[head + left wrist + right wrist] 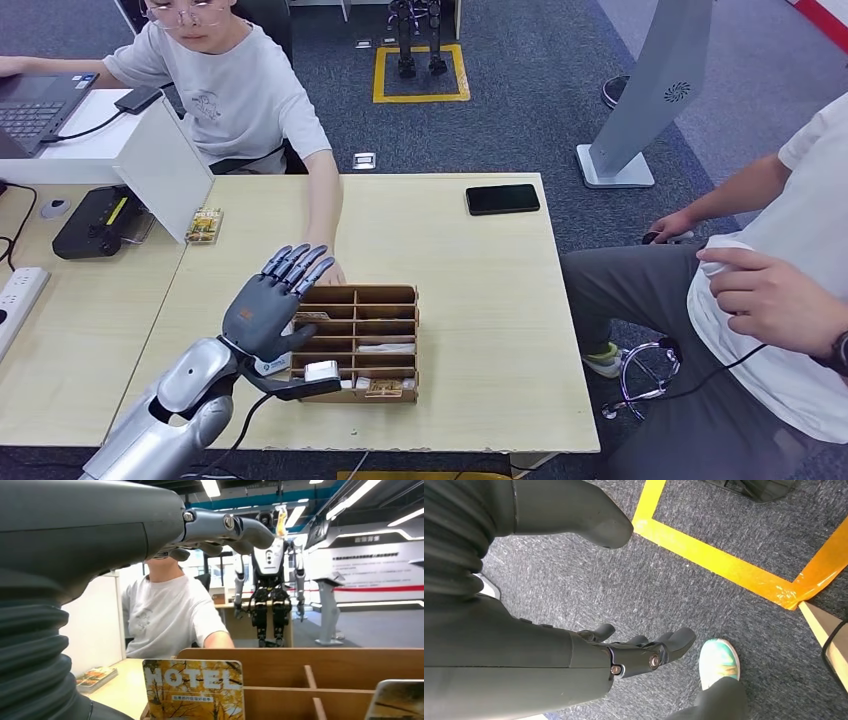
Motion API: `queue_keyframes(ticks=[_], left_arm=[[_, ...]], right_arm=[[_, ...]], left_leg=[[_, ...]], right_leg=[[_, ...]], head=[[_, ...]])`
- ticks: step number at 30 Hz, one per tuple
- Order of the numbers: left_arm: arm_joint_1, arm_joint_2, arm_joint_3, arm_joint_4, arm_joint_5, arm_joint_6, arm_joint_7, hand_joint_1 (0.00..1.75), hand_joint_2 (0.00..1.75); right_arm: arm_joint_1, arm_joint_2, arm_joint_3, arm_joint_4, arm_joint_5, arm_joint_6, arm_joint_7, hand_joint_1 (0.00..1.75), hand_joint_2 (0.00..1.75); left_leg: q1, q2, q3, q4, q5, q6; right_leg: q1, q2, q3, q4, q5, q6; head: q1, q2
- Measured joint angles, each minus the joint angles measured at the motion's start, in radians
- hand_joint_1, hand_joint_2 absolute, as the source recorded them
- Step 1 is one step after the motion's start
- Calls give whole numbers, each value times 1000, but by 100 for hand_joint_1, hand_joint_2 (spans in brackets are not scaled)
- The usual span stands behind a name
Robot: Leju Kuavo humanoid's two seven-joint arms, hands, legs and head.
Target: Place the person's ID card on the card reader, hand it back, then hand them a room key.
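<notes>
The left hand (272, 305) hovers low in the left centre of the head view with its fingers (300, 262) straight, spread a little and holding nothing, raised above the left end of the wooden card rack (385, 296) on the desk (480, 300). The room key cards, on my reading the things now wanted, stand in the rack just right of and below the palm: in the left wrist view a yellow HOTEL key card (193, 687) stands upright at the lower centre, its printed face toward the camera, and the corner of a second card (397, 700) shows at the lower right. Judged from that, the cards stand on edge, broad faces square to the hand's line of approach, and the coming move looks like a slight drift left, the hand still open. The left hand is plainly the nearer; the right hand (639, 652) hangs beside the body over blue-grey carpet, fingers open and nearly straight, nothing in them. I cannot pick out the ID card anywhere, and the black device (95, 222) at the left may be the card reader. The seated person's hand (328, 272) rests on the desk just beyond the rack, touching or nearly touching its far left corner, close by the robot's fingertips. The desk is pale wood, with a black phone (502, 199) upper centre.
</notes>
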State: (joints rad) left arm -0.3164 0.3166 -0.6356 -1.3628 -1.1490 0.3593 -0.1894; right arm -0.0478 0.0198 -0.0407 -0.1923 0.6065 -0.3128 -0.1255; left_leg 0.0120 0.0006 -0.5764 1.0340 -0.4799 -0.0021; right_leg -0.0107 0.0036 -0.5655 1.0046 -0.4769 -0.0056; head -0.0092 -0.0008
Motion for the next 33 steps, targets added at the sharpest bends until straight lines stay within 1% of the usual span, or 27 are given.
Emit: queue_keyframes(ticks=[10,18,33], left_arm=[[1,0,8,9,-9,2,4,0,175],[2,1,31,16,-34,6,21,0,175],[6,9,44,19,-18,-17,-12,0,175]], right_arm=[[2,0,-7,0,1,0,0,0,175],[2,0,-11,0,4,-1,-9,0,175],[2,0,-25,0,21,-3,-9,0,175]], left_leg=[[0,0,0,0,0,0],[0,0,0,0,0,0],[0,0,0,0,0,0]], right_leg=[[0,0,0,0,0,0],[0,0,0,0,0,0],[0,0,0,0,0,0]], head=[[0,0],[0,0],[0,0]])
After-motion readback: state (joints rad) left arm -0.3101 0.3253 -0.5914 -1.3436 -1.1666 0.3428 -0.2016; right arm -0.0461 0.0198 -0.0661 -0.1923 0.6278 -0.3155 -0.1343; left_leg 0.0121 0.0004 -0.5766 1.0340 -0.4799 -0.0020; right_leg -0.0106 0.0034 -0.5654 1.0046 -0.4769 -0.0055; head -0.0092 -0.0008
